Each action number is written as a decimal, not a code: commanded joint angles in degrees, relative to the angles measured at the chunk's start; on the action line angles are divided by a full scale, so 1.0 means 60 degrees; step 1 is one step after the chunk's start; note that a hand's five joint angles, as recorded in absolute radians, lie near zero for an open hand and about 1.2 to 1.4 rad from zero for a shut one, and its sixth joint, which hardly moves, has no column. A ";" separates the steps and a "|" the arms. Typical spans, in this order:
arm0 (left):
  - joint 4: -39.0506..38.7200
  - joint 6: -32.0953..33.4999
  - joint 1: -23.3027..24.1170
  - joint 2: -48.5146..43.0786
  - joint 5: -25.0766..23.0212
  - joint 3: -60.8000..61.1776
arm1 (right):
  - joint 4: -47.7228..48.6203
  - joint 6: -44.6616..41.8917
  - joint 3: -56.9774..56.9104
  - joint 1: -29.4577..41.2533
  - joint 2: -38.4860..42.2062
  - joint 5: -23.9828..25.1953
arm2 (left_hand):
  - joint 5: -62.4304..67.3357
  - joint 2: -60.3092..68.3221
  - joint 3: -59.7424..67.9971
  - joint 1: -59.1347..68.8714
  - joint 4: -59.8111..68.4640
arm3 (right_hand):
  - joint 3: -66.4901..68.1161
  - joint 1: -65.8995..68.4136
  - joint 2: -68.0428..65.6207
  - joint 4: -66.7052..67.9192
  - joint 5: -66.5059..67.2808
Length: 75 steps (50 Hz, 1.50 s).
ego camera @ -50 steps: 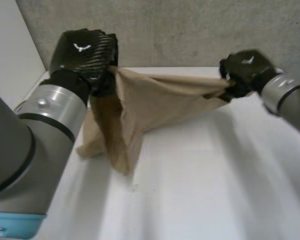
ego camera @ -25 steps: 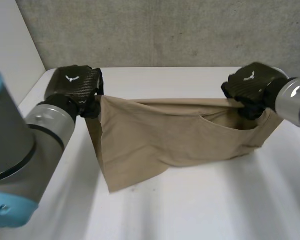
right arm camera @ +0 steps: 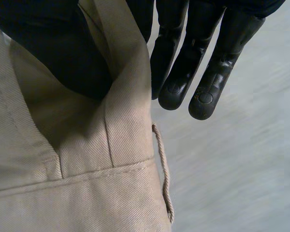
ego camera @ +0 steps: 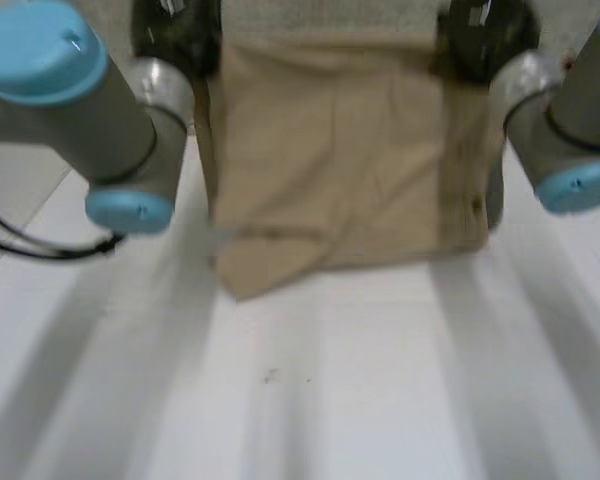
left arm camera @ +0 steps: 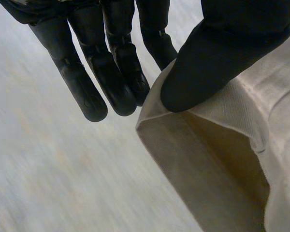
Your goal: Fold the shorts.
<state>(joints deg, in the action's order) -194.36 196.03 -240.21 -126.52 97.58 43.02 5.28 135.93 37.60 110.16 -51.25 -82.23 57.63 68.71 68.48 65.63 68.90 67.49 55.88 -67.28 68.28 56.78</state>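
The white worktop point(ego camera: 360, 400) lies bare on the near side, so I judge there is plenty of room to lay the cloth down. The shorts point(ego camera: 330, 160) hang over its far part, spread between both hands, which I judge is to flatten them for folding. My left hand point(ego camera: 175, 30) pinches a top corner between thumb point(left arm camera: 203, 63) and straight fingers point(left arm camera: 111, 82). My right hand point(ego camera: 475, 35) clamps the waistband likewise, beside a belt loop point(right arm camera: 163, 179). I cannot tell whether the hem touches down.

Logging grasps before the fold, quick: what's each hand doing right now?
Left hand: shut on the shorts, pinched between thumb and fingers.
Right hand: shut on the shorts, same pinch.
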 commanded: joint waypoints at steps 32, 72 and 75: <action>-0.0786 -0.0137 -0.0029 0.5751 0.0040 0.3524 | -0.1670 0.0548 0.2479 0.0375 -0.4570 -0.0021 | 0.2061 0.1881 0.1919 0.2395 0.1850 | 0.2086 0.4021 -0.2121 0.1953 0.2203; 0.0020 0.0347 -0.0732 -0.0200 0.0260 0.2319 | -0.1638 0.0548 0.0162 0.0756 0.1278 -0.0197 | -0.9542 -0.9722 -0.9684 -0.9208 -0.9753 | -0.9581 -0.7646 0.9546 -0.9714 -0.9464; 0.0209 0.0318 -0.0587 0.0895 0.0260 0.3678 | -0.2299 0.0563 0.0997 0.0581 0.0487 -0.0182 | -0.9486 -0.9666 -0.9628 -0.9152 -0.9697 | -0.9581 -0.7646 0.9546 -0.9714 -0.9464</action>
<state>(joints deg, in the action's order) -195.03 198.18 -245.27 -132.32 99.20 51.40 -0.26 139.29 34.75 114.91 -39.28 -83.53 2.71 11.84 12.35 11.14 11.72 12.34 11.62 -12.76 13.63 4.00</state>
